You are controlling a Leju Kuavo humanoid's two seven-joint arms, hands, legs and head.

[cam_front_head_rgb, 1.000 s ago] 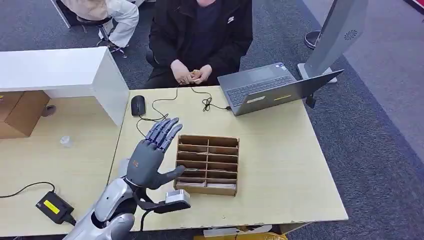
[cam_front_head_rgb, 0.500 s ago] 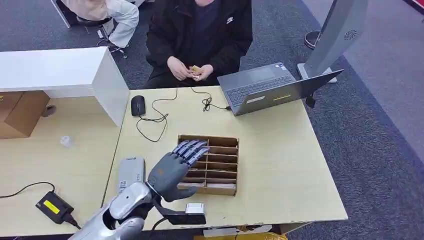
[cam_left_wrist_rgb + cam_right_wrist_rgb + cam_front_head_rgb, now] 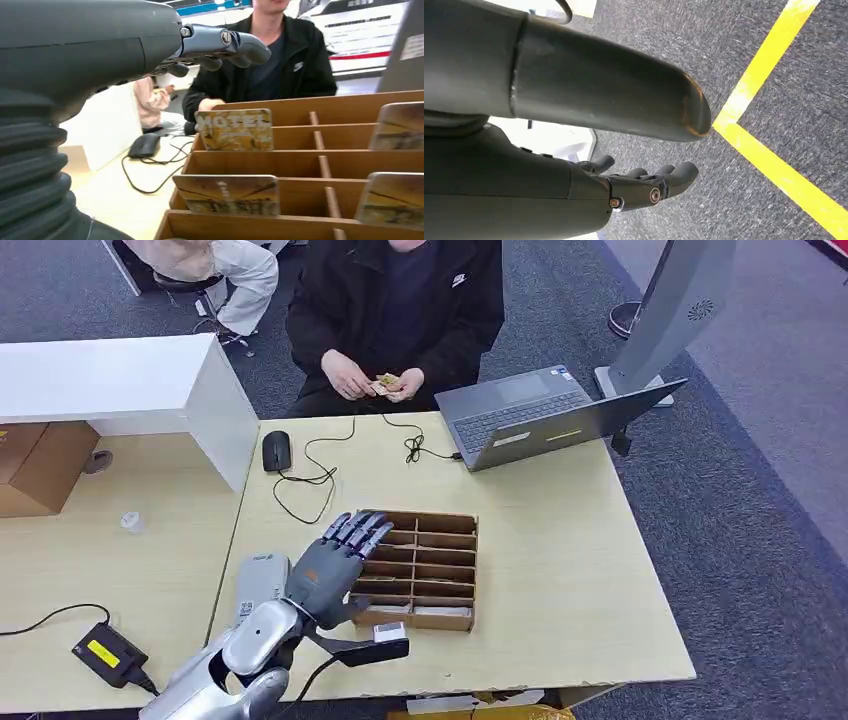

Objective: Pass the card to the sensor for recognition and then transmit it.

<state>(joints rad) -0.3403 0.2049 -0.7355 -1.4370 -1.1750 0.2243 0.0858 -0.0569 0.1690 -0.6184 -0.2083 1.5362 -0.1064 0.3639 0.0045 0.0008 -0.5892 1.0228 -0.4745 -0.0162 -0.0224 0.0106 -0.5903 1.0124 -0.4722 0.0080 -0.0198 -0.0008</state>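
Wooden card rack (image 3: pixel 440 570) lies under the empty, spread left hand (image 3: pixel 335 565).

Laptop (image 3: pixel 530 415) open; mouse (image 3: pixel 275 450) beside white shelf (image 3: pixel 120 385).

The left hand (image 3: pixel 335 565) hovers with spread fingers over the near-left corner of the wooden slotted tray (image 3: pixel 462 575). Directly under and ahead of it, the thin wooden dividers (image 3: pixel 320 165) and the cards (image 3: pixel 235 130) standing upright in the slots leave only narrow gaps. To its left lies a grey flat device (image 3: pixel 262 582) on the table (image 3: pixel 560 570). Beyond the hand, a black cable (image 3: pixel 310 475) and a mouse (image 3: pixel 276 450) lie on the surface. To its right, past the tray, the tabletop is bare up to the laptop (image 3: pixel 545 415). A person (image 3: pixel 400 310) sits at the far edge.
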